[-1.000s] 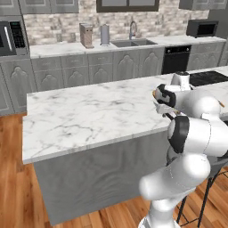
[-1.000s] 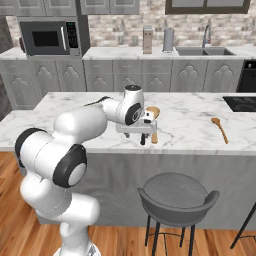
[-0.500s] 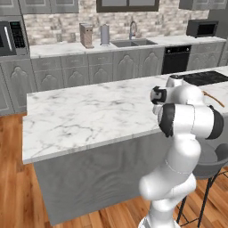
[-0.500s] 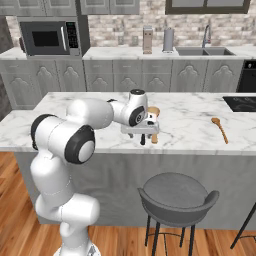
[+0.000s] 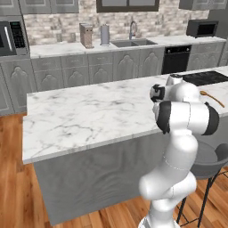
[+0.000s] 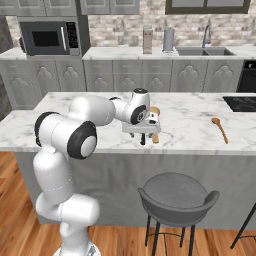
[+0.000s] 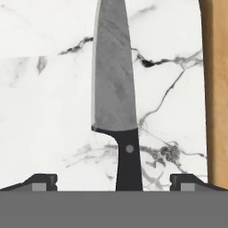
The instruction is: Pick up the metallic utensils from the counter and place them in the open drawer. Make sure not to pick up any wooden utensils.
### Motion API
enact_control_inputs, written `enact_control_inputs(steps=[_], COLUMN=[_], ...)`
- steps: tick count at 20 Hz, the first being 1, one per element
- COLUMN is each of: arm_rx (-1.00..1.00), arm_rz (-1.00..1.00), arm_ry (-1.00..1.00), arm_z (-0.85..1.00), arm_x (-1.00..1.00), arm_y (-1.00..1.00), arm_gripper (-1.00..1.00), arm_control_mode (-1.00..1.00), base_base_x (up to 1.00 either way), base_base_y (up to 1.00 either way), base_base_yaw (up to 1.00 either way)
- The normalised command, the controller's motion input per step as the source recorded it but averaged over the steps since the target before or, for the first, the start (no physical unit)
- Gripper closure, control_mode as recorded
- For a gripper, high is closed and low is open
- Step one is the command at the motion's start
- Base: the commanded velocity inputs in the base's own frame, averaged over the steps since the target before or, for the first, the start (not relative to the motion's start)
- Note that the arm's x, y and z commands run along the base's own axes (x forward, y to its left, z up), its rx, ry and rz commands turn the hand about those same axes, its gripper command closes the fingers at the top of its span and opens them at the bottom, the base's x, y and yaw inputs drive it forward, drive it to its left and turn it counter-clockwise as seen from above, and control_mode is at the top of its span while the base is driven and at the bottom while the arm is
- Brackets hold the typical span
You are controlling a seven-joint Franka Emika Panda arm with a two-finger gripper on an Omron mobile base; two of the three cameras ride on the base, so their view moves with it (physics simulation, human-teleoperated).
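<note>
marble counter [image 7: 49,111], knife [image 7: 115,89], wooden spoon [image 6: 219,128]

Bright, even rendered light — soft, slightly blurry edges, no glare

no readable text, no labels, no brand marks, no numbers on anything in view

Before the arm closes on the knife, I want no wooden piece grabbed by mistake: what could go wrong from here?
1. The wooden handle lies close beside the knife, near one fingertip, so closing may nudge or catch it.
2. The open tool straddles the knife's black handle near its end, so a grip there may let the blade tip down.
3. Another wooden spoon lies further along the counter; leave it.
</note>
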Motion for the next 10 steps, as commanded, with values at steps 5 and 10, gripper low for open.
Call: enact_control_inputs(steps=[5, 10], arm_rx=[0.0, 0.0], arm_rz=[0.0, 0.0], arm_ry=[0.0, 0.01], arm_z=[-0.45, -0.76], arm_x=[0.0, -0.02], arm_y=[0.0, 0.0], arm_gripper=[-1.0, -1.0], arm_control_mode=[-1.0, -1.0], base_base_x=[0.0, 0.0], base_base_y=[0.0, 0.0], base_base_yaw=[0.0, 0.0])
